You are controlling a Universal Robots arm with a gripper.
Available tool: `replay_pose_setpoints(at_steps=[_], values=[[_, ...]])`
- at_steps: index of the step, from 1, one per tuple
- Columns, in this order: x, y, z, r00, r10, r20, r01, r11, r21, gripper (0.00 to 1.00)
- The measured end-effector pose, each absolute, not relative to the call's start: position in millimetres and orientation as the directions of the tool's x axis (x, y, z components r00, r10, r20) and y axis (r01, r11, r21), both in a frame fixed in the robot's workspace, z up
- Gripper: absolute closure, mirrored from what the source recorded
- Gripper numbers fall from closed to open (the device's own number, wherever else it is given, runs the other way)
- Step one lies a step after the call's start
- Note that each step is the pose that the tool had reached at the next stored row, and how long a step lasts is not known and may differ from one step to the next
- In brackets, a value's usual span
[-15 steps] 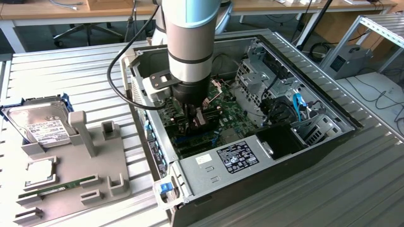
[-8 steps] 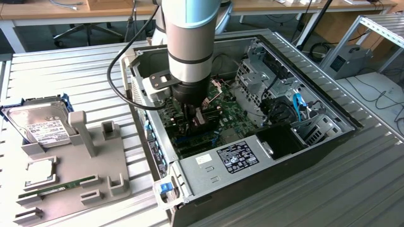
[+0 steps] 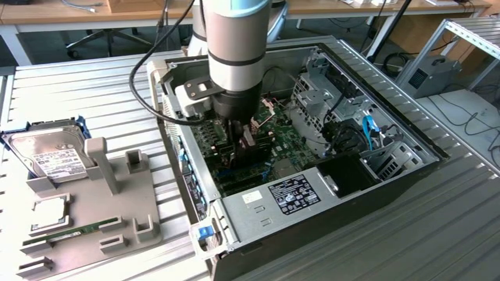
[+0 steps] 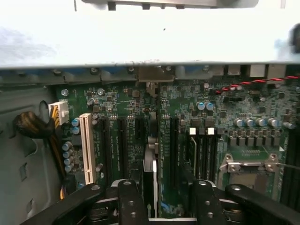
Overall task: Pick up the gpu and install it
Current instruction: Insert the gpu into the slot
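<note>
**Card sitting in the slot, fingers spread — a few things that could bite here**

Exterior view first. The arm is reaching straight down into the open computer case [image 3: 343, 175], and the gripper [image 3: 238, 137] is hanging right over the gpu [image 3: 248, 153], which is standing on edge on the motherboard [image 3: 289, 143] in the middle of the case. From here the card is reading as a thin dark slab, matte black. The case is bare sheet metal, all folded edges and punched holes. Over on the exterior view's left, a hard drive [image 3: 51, 155] with a white label and a green memory stick [image 3: 74, 229] are lying in a grey plastic holder [image 3: 117, 222], well apart from the action.

Wrist view. The two black fingers [image 4: 129, 204] are standing apart, with the gpu [image 4: 150, 171] showing as a pale, narrow edge between them; I'm not seeing them pinching it. The green motherboard [image 4: 122, 122] is packed with long black slots, one white slot [image 4: 86, 147] and little round capacitors.

My worry: I can't tell whether the card is fully seated. If it's sitting half in, it could be leaning or popping out. And those fingers are close enough to drag the card when lifting, or to clip the capacitors nearby.
</note>
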State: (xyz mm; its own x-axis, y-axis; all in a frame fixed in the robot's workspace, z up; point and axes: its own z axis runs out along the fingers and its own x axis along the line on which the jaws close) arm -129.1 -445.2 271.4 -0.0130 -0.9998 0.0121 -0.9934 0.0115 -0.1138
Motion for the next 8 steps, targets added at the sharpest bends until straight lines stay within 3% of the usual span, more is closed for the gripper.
replay_pose_setpoints(at_steps=[6,8], values=[[-127.9,-442.7,281.1,-0.013,-1.000,0.012,-0.993,0.011,-0.113,0.56],[-124.7,-442.7,281.2,-0.013,-1.000,0.012,-0.994,0.011,-0.110,0.69]])
